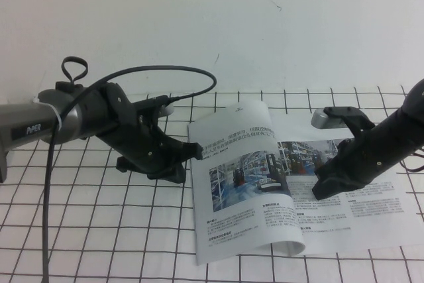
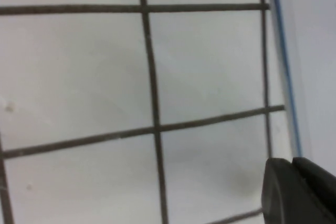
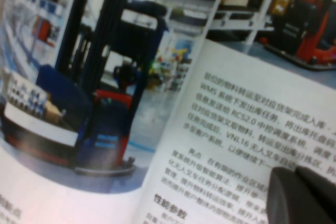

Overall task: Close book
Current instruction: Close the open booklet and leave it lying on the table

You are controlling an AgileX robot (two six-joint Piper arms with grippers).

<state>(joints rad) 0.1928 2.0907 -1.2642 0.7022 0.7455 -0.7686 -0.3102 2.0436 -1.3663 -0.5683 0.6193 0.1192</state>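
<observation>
Operator: book position?

Observer: book (image 1: pixel 285 193) lies open at 4 o'clock on the table (image 1: pixel 99 230), high view. Spine runs roughly 12 to 6. Left page (image 1: pixel 238 183) is raised and bowed, its top leaning toward 3 o'clock. Right page (image 1: pixel 371 210) lies flat.

Operator: grippers?

Observer: left gripper (image 1: pixel 193 151) sits low over the grid, at 9 o'clock of the raised page, by its free edge. Touching or just beside: cannot tell. Open or closed: cannot tell. Right gripper (image 1: pixel 324 189) is down on the right page, just at 3 o'clock of the spine, apparently pinning it. Its state is not visible either.

Operator: what does the next move turn on?

Observer: judgement only. The raised page lies at 3 o'clock of the left gripper, the nearer arm, so the push goes across the spine toward 3 o'clock. The right gripper sits where the page would land and should clear first. Close not yet begun.
</observation>
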